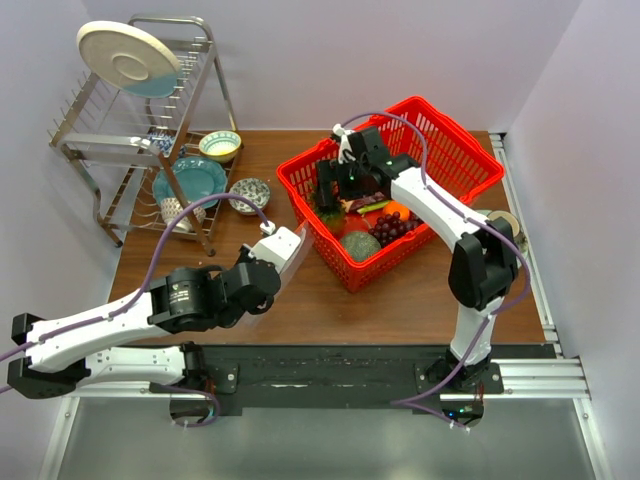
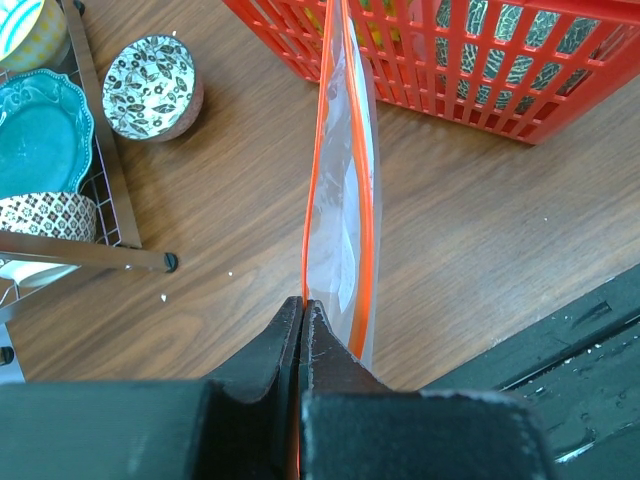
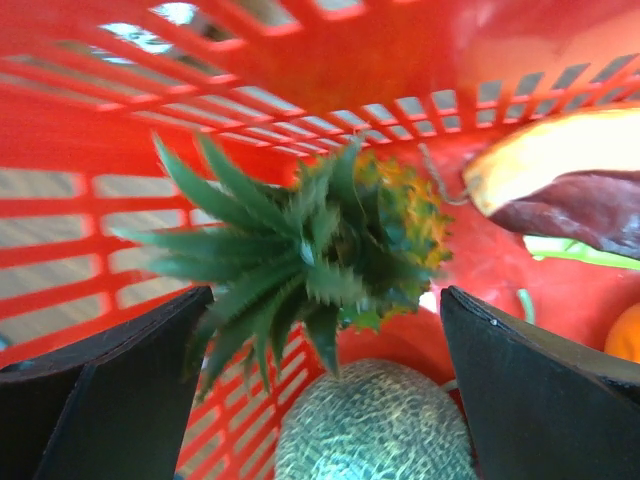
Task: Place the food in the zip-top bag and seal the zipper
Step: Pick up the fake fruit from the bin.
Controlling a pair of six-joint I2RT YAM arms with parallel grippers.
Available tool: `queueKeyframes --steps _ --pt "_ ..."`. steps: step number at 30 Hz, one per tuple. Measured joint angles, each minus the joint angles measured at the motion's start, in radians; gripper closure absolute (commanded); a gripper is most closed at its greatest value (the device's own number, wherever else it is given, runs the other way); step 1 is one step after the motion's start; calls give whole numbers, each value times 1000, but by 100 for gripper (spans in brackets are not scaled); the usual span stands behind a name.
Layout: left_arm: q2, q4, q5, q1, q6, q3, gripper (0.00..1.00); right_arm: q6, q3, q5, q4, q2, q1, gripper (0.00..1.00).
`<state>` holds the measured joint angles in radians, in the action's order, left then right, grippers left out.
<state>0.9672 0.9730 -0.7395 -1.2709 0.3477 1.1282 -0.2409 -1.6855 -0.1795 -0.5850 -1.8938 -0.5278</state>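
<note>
Plainly, the task is at its start: none of the food has reached the zip-top bag [image 2: 340,200], and the zipper [image 2: 312,180] is unsealed. The left claw [image 2: 302,310] is clamped tight on one end of the bag's mouth and holds the pouch on edge over the desk [image 1: 400,300], its far end just beside the outer wall of the red basket [image 1: 450,150]. In the left wrist view the two red-orange strips bow apart from the pinch point, so the mouth stands partly open; nothing shaped like fruit shows through the clear plastic, only a pale patch that may be a label. I cannot tell whether the bag's lower edge touches the wood. The right claw [image 3: 322,300] is down inside the basket with its fingers spread wide, gripping nothing, and the pineapple [image 3: 300,245] lies between and beyond them, its green crown pointing towards the camera. A netted green melon [image 3: 375,425] sits just below it. The grape bunch [image 1: 388,228] lies in the basket too, near the right arm's forearm in the top view and apart from the claw. By my reading, the bag has been presented and the first pick is only being lined up. What is left is nearly everything: close on the pineapple, carry it to the bag mouth, do the same with the grapes, then press the zipper shut along its length.
</note>
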Motion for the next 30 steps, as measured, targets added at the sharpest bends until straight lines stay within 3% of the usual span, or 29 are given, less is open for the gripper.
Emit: queueKeyframes --steps 14,17,18,20,21,24,30 --pt "0 -7 0 0 0 0 100 53 -9 30 -21 -20 -38 2" --pt "0 -7 0 0 0 0 100 66 -19 30 -16 -21 -42 17" --pt "0 -7 0 0 0 0 100 71 -28 31 -15 -23 -43 31" --pt "0 -7 0 0 0 0 100 84 -55 30 -11 -34 -44 49" --pt "0 -7 0 0 0 0 100 85 -72 29 -9 -42 -45 68" --pt "0 -6 0 0 0 0 100 97 -106 28 -5 -52 -46 100" --pt "0 -6 0 0 0 0 100 100 -116 60 -15 -42 -47 100"
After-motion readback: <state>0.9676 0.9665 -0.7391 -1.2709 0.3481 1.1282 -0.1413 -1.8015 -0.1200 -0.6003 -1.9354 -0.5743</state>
